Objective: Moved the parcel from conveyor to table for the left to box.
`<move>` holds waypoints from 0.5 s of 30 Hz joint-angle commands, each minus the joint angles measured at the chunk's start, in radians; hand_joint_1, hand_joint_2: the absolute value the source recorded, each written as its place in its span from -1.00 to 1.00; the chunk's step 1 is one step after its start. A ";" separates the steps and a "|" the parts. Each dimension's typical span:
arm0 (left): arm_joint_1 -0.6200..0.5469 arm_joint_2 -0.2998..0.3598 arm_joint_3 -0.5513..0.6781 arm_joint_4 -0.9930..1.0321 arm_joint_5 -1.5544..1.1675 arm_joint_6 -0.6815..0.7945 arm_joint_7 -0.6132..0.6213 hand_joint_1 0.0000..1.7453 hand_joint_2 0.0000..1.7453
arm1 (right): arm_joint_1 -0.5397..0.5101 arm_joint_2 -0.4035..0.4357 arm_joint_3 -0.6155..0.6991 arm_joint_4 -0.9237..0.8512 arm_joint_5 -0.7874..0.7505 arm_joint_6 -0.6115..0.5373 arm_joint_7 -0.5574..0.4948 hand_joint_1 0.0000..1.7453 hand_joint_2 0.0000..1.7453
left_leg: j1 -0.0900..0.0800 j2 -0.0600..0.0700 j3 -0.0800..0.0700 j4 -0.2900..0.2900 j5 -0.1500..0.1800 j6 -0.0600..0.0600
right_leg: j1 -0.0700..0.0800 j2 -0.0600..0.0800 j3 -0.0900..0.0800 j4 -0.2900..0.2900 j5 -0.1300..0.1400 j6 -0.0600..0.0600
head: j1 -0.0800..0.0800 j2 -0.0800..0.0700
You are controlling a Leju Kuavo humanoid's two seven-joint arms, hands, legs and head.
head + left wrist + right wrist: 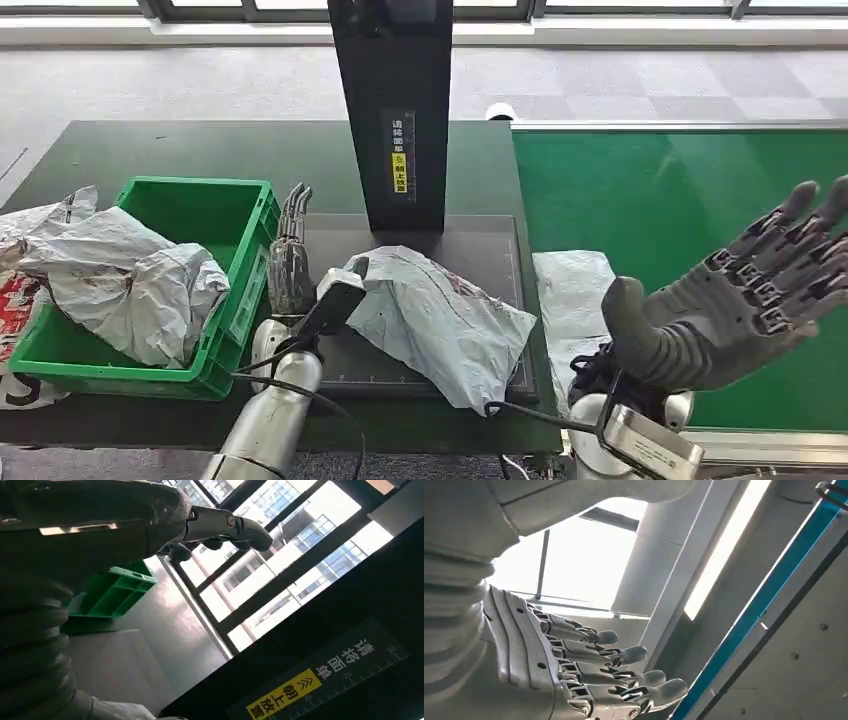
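From where I'm driving, the grey poly-mailer parcel (pixel 440 322) lies on the scale pad just right of my flat, empty left hand (pixel 290 255), long axis angling away from it, while my right hand (pixel 745 295) hovers spread over the green conveyor (pixel 680 190).

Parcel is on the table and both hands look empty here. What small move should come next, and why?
Probably the left hand should close on the parcel. The parcel already lies on the table's dark mat, off the green conveyor, with its edge right beside that hand. The right hand is raised, open and empty, and the green box stands just to the left of the left hand.
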 commanded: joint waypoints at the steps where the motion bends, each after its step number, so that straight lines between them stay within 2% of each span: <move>1: -0.031 0.031 -0.055 0.064 0.000 -0.001 0.005 -1.00 1.00 | 0.041 0.015 -0.029 0.001 -0.002 0.003 0.000 -1.00 1.00 | 0.000 -0.002 0.002 -0.002 0.000 0.000 | 0.000 -0.003 0.003 -0.002 0.000 0.000 | 0.000 0.000; 15: -0.031 0.031 -0.055 0.064 0.000 -0.001 0.005 -1.00 1.00 | 0.041 0.015 -0.029 0.001 -0.002 0.003 0.000 -1.00 1.00 | 0.000 -0.002 0.002 -0.002 0.000 0.000 | 0.000 -0.003 0.003 -0.002 0.000 -0.001 | 0.000 0.000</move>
